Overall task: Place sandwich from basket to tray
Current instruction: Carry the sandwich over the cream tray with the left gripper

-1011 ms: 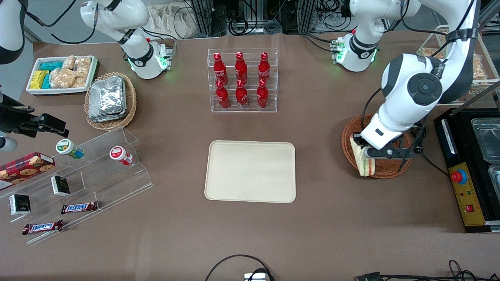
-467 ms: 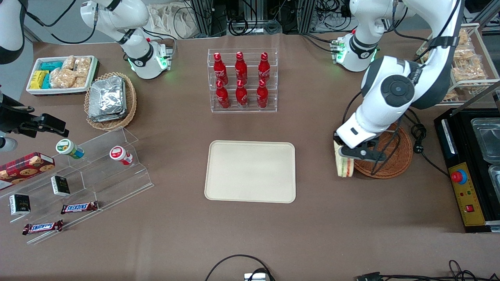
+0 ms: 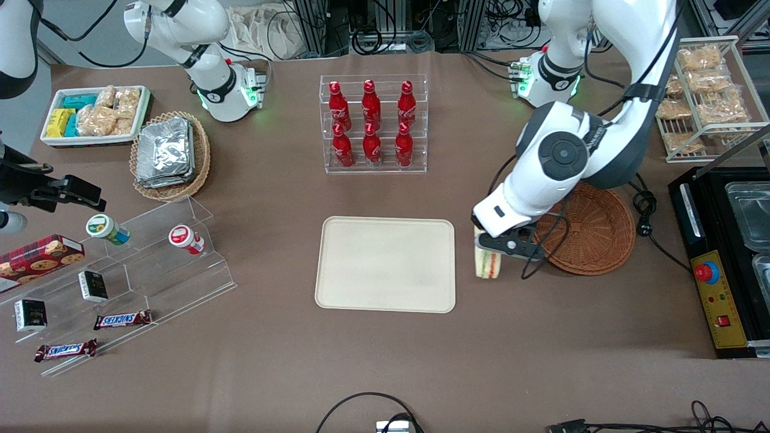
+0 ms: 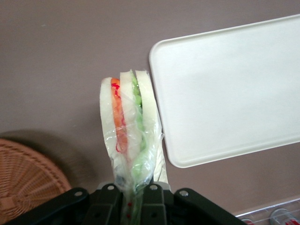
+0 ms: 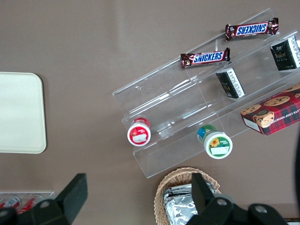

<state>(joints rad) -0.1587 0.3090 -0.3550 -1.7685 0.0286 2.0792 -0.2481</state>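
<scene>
The gripper (image 3: pixel 488 248) is clamped on the plastic-wrapped sandwich (image 3: pixel 487 263), holding it cut side up above the brown table (image 3: pixel 385 361), between the tray's (image 3: pixel 385 264) short edge and the empty basket (image 3: pixel 592 231).

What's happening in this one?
The left arm is carrying a sandwich from the woven basket to the beige tray. Its gripper is shut on the sandwich, holding it upright above the bare tabletop between basket and tray, right beside the tray's rim. The basket now looks empty, and nothing lies on the tray yet.
</scene>
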